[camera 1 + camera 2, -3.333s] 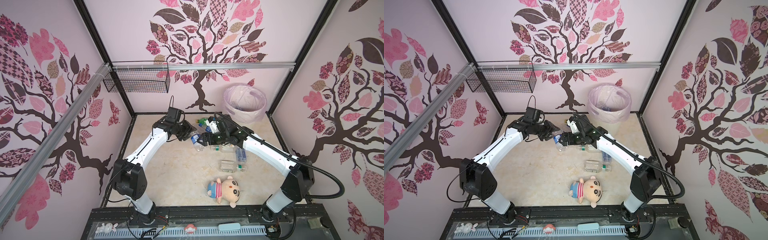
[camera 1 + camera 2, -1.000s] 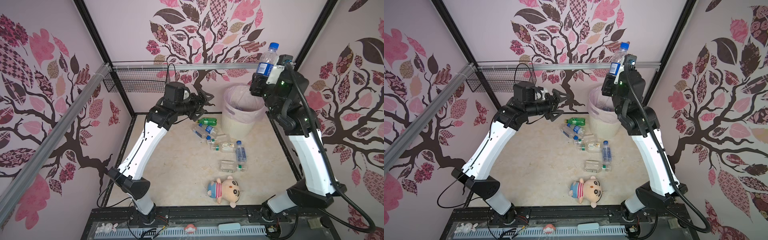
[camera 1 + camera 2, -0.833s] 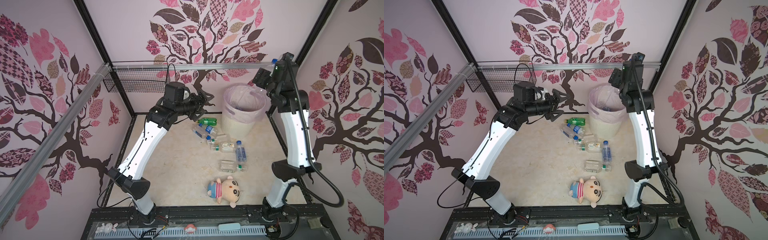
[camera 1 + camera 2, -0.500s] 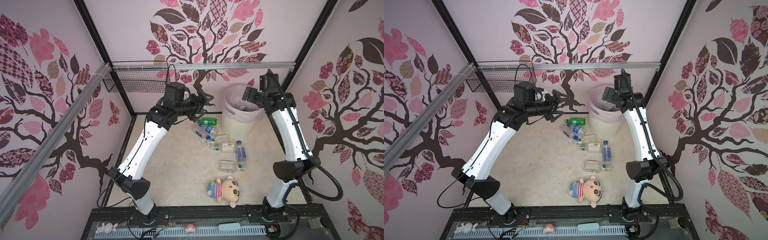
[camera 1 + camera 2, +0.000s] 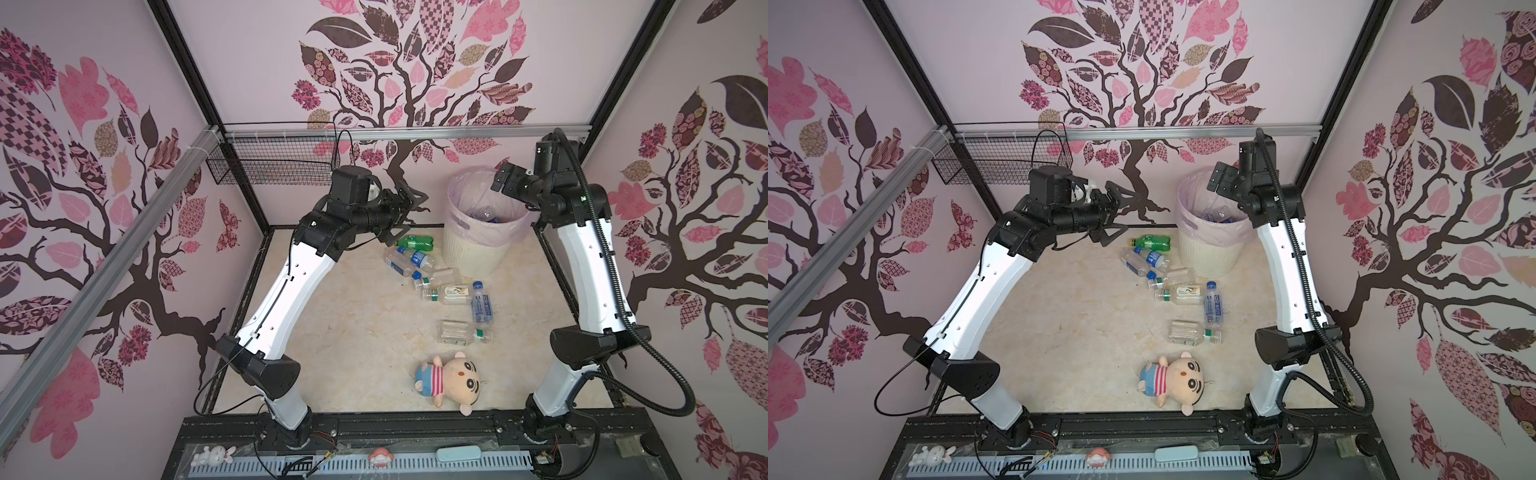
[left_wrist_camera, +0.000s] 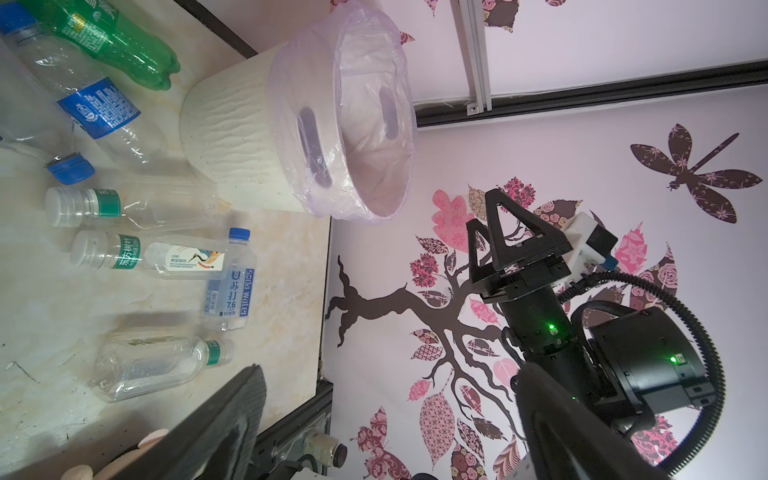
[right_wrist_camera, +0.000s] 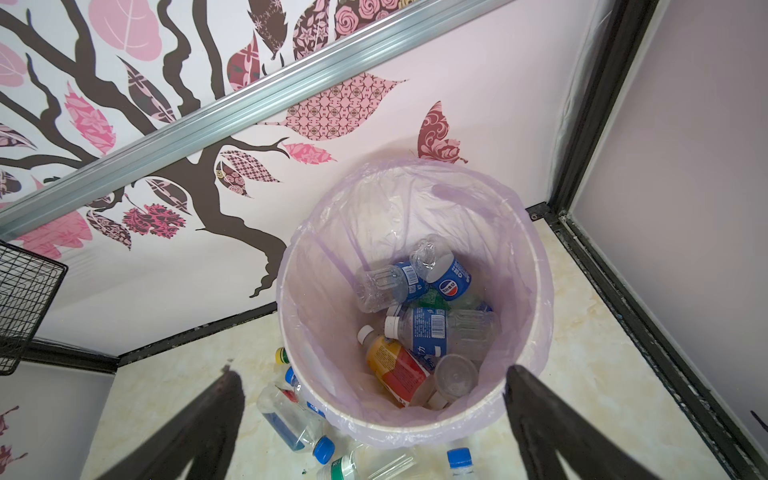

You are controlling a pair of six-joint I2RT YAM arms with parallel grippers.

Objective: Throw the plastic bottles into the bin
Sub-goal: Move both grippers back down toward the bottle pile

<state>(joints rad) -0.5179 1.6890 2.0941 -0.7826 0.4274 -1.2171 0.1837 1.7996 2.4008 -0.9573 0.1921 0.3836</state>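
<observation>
The bin stands at the back right, cream and ribbed, lined with a pale pink bag. Several plastic bottles lie inside it, among them an amber one with an orange label. More plastic bottles lie on the floor in front of it: a green one and several clear ones. My right gripper hangs open and empty over the bin's mouth. My left gripper is open and empty, raised left of the bin above the green bottle.
A plush doll in a striped shirt lies near the front edge. A black wire basket hangs on the back rail at the left. Black frame posts and the pink walls close in the bin's corner.
A second ago my right gripper held a blue-capped bottle high above the bin; it has let go and dropped lower over the bin's mouth. My left arm had already risen by then and has barely moved since.
</observation>
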